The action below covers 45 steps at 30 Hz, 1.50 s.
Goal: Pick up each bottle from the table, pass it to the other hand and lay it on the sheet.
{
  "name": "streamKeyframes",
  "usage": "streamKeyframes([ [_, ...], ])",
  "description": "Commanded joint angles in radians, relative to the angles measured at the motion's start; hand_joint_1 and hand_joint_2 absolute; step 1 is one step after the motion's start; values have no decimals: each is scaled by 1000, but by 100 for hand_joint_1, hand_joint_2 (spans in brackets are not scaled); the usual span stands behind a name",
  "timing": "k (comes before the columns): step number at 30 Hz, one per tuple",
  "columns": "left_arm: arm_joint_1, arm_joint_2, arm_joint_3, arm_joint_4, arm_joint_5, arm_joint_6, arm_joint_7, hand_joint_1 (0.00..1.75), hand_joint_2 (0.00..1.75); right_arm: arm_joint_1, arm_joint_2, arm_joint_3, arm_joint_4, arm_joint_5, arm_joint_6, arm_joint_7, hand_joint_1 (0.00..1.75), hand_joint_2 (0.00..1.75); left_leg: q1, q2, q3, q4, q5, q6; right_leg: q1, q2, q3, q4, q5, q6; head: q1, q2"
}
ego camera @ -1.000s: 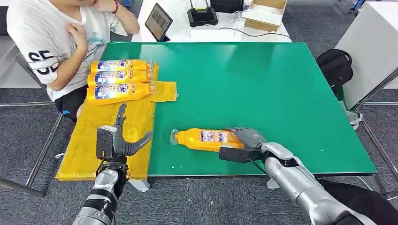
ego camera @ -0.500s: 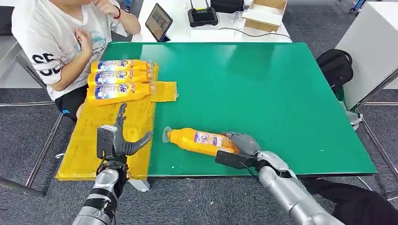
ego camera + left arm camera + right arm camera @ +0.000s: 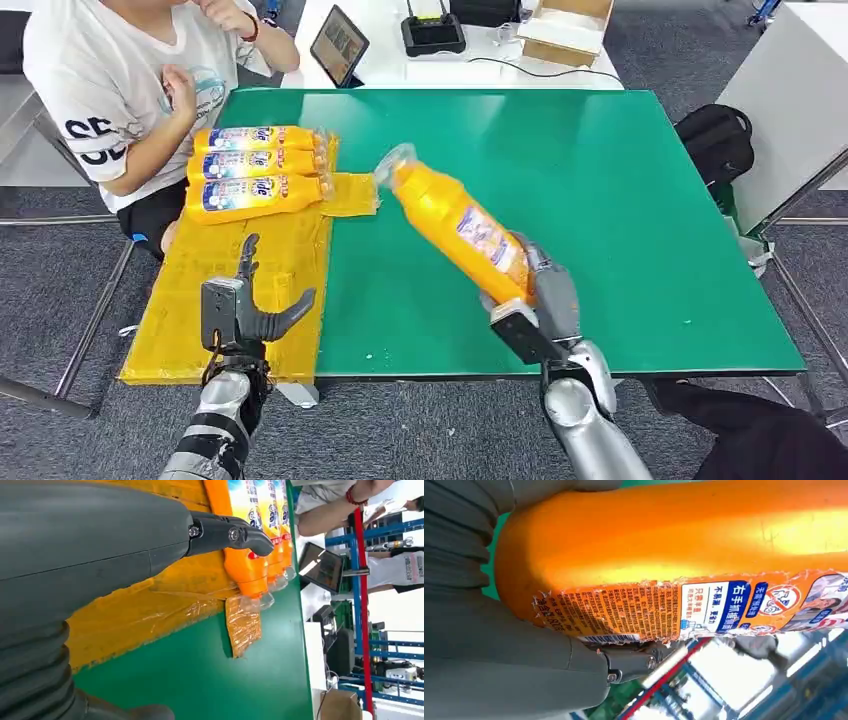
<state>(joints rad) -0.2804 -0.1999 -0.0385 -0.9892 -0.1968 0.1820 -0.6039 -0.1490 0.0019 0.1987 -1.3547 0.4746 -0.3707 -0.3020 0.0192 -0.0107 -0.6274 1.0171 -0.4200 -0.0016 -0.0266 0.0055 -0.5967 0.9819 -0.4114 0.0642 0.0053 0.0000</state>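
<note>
Bottle now off table, in right hand.

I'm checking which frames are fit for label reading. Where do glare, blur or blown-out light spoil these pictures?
Head view: sharp overall, with soft glare on the far green table. Right wrist view: a bright sheen runs along the held bottle, its label print stays readable, and the background is blurred and blown out. Left wrist view: the left hand is large and close, and the far right background is overexposed.

Right robot hand gripping, left robot hand spread
</note>
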Motion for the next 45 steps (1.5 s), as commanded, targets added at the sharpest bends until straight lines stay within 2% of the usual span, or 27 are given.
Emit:
streamKeyframes([
  [1, 0, -13, 26, -35, 107, -90, 45, 0, 175, 64, 116, -139, -160, -92, -124, -185, 175, 175, 0, 1, 2, 0, -1, 1, 1, 0, 1, 0, -1, -3, 0, 0],
  [3, 3, -13, -2, -55, 206, -226, 90, 0, 175, 72, 124, -123, -179, -99, -147, -239, 175, 175, 0, 2, 2, 0, -2, 1, 1, 0, 2, 1, -1, -3, 0, 0],
  [7, 30, -8, -92, -126, 354, -397, 143, 0, 175, 75, 130, -74, -138, -94, -124, -267, 175, 175, 0, 1, 2, 0, -1, 1, 1, -1, 2, 0, -1, -2, 1, 0],
  [13, 73, 13, -190, -222, 530, -546, 203, 0, 175, 70, 151, -14, -22, -83, -82, -301, 175, 175, 1, 2, 3, 0, -1, 1, 1, 1, 3, -1, -1, -3, 1, 0],
  [26, 101, 17, -233, -275, 532, -566, 182, 0, 175, 67, 179, -16, 15, -121, -51, -310, 175, 175, 0, 2, 2, -1, -1, 0, 1, 1, 2, -1, 0, -2, 1, 0],
  [33, 102, 11, -275, -264, 416, -511, 145, 0, 175, 27, 198, 32, 156, -133, 42, -253, 175, 175, 1, 4, 5, -2, -2, 1, 1, 2, 4, -2, 0, -3, 1, 0],
  [40, 99, -2, -296, -247, 413, -529, 156, 0, 175, -15, 220, 116, 303, -78, 70, -221, 175, 175, 1, 4, 4, -1, -1, 1, 1, 2, 3, -1, 0, -3, 1, 0],
  [45, 86, -3, -300, -224, 428, -549, 172, 0, 175, -40, 211, 173, 358, 13, 28, -205, 175, 175, 1, 4, 5, -1, -2, 1, 2, 2, 5, -2, 0, -3, 1, 0],
])
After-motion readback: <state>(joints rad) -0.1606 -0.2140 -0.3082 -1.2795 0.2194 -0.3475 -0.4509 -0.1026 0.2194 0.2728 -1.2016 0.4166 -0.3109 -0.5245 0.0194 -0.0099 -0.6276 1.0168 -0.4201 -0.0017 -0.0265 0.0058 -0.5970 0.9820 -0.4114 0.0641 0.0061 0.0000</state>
